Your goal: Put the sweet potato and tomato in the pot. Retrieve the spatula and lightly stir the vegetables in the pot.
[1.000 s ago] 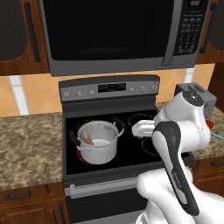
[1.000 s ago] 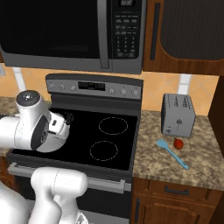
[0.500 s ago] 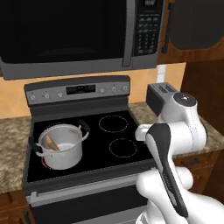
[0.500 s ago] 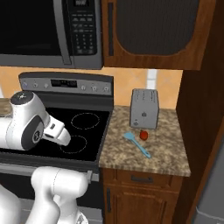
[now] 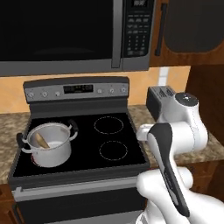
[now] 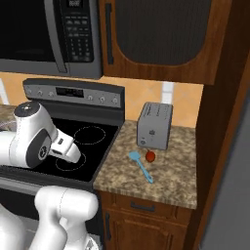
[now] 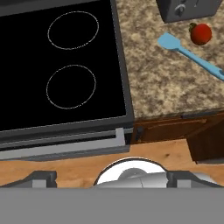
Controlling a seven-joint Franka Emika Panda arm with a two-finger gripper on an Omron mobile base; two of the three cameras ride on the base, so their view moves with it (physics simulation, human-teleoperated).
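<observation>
One sweet potato (image 5: pixel 42 140) lies inside the pot (image 5: pixel 48 146).

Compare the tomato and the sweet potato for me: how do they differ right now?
Place: the sweet potato lies inside the pot on the stove, while the tomato sits on the granite counter in front of the toaster, beside the spatula.
Shape: the tomato is small and round; the sweet potato is long and tapered.
Colour: the tomato is bright red, the sweet potato pale tan.
Neither is held.
</observation>
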